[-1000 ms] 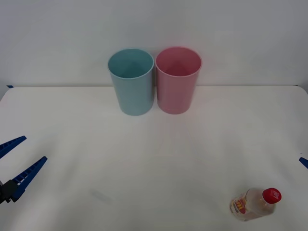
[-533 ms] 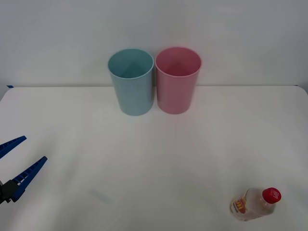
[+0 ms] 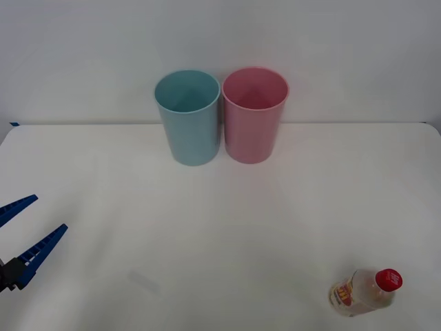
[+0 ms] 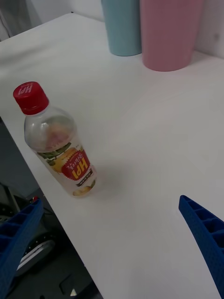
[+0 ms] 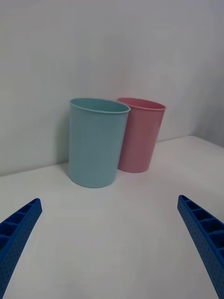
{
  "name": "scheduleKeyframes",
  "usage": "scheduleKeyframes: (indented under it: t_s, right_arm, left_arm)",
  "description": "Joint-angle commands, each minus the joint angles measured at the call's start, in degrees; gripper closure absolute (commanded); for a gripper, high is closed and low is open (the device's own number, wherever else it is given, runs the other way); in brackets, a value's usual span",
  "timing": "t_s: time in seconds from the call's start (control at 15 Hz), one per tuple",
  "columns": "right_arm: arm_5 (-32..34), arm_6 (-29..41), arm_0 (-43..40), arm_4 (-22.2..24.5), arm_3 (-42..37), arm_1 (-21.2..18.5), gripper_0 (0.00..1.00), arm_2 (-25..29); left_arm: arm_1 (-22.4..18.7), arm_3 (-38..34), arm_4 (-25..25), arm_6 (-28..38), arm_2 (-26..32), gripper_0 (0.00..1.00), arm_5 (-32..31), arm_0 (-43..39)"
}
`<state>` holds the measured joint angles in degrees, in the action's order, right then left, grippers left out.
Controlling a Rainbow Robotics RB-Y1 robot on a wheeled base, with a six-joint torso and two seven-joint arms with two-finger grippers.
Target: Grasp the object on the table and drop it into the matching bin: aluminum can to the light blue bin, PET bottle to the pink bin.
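The PET bottle (image 3: 364, 294), small and clear with a red cap and a yellow-and-red label, stands upright near the table's (image 3: 227, 227) front right edge. In the right wrist view the bottle (image 4: 58, 149) is a short way ahead of my right gripper (image 4: 112, 243), which is open and apart from it. The light blue bin (image 3: 187, 117) and the pink bin (image 3: 255, 114) stand side by side at the back, pink on the right. Low at the table's left edge, my left gripper (image 3: 21, 234) is open and holds nothing.
A plain wall rises behind the bins. The table's front edge (image 4: 28, 154) runs right beside the bottle, with dark equipment on the floor below it. The left wrist view shows both bins (image 5: 99, 142) ahead across bare white table.
A blue tip of my right gripper that showed at the front view's right edge a second ago has slipped out of that view. The bottle, the bins and the left gripper have not moved.
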<state>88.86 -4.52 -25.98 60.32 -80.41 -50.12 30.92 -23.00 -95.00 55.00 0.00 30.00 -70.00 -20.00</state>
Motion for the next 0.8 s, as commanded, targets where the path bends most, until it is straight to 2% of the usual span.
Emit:
scheduleKeyframes:
  t_s: [0.07,0.33,0.47,0.67,0.8]
  right_arm:
    - [1.14,-4.97,0.93,0.94,0.08,-0.59,0.00,-0.34]
    - [1.14,-11.74,2.42,0.85,2.98,-0.59,0.00,-3.76]
    - [1.14,-12.09,3.83,0.76,5.79,-0.51,0.00,-6.05]
    - [1.14,-13.49,5.59,-2.49,9.66,-0.16,0.00,-10.53]
    - [1.14,-14.64,6.29,-3.37,10.98,1.60,0.00,-11.76]
  left_arm:
    - [0.00,0.00,0.00,0.00,0.00,0.00,0.00,0.00]
    - [0.00,0.00,0.00,0.00,0.00,0.00,0.00,0.00]
    - [0.00,0.00,0.00,0.00,0.00,0.00,0.00,0.00]
    - [0.00,0.00,0.00,0.00,0.00,0.00,0.00,0.00]
    - [0.00,0.00,0.00,0.00,0.00,0.00,0.00,0.00]
